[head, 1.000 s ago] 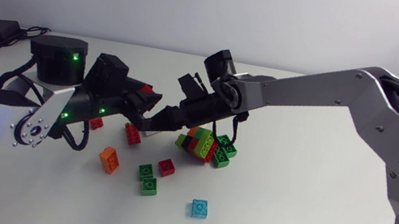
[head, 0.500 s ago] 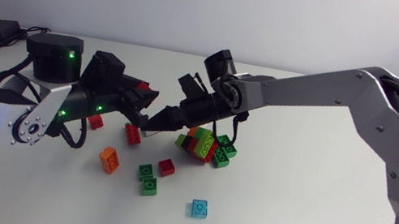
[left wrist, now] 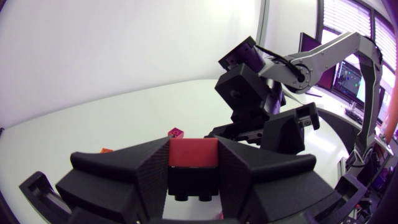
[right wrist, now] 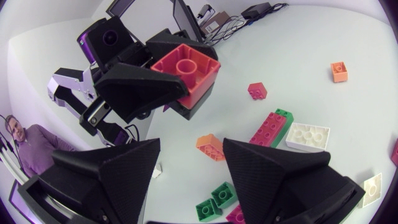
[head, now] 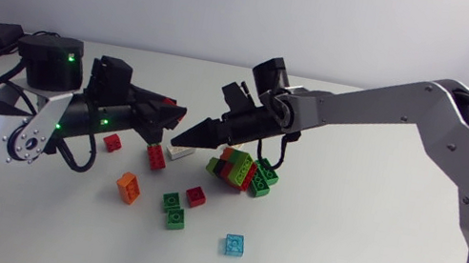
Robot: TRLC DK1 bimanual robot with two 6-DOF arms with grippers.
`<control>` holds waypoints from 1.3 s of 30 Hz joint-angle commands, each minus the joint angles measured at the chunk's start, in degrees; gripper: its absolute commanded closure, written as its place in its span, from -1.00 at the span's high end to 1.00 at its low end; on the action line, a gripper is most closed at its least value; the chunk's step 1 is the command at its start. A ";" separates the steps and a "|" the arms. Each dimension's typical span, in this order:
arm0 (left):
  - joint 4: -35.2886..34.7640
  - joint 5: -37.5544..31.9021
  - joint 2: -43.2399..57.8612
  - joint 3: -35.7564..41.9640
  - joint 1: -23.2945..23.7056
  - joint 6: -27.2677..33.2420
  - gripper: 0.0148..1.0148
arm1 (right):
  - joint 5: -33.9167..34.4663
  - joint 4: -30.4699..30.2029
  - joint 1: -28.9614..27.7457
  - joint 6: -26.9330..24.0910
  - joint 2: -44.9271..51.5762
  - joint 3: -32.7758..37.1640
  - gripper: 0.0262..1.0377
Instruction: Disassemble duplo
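My left gripper is shut on a red duplo brick with a black brick stuck beneath it, held above the table. In the right wrist view the red brick shows its hollow underside between the left fingers. My right gripper hovers just right of it, open and empty, its fingers spread wide. A white brick lies on the table below both grippers, beside a red brick. A stacked red and green cluster sits under the right arm.
Loose bricks lie in front of the grippers: an orange brick, a small red brick, two green bricks and a blue brick. Another red brick lies under the left arm.
My right gripper has opened and pulled back to the right, away from the left gripper. The left arm has drawn slightly left, keeping the red and black bricks. The white brick lies on the table.
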 commanded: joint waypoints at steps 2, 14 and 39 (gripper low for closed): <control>0.31 5.46 1.47 1.33 2.22 -5.62 -0.93 | -1.14 2.49 -0.41 1.16 -1.36 -3.11 0.74; -0.66 21.37 4.99 3.79 4.68 -11.07 -0.93 | -1.06 9.79 0.21 1.07 -5.40 -8.12 0.81; -0.75 32.27 8.41 5.81 6.17 -14.94 -0.93 | -0.53 13.92 1.35 1.16 -8.22 -11.11 0.33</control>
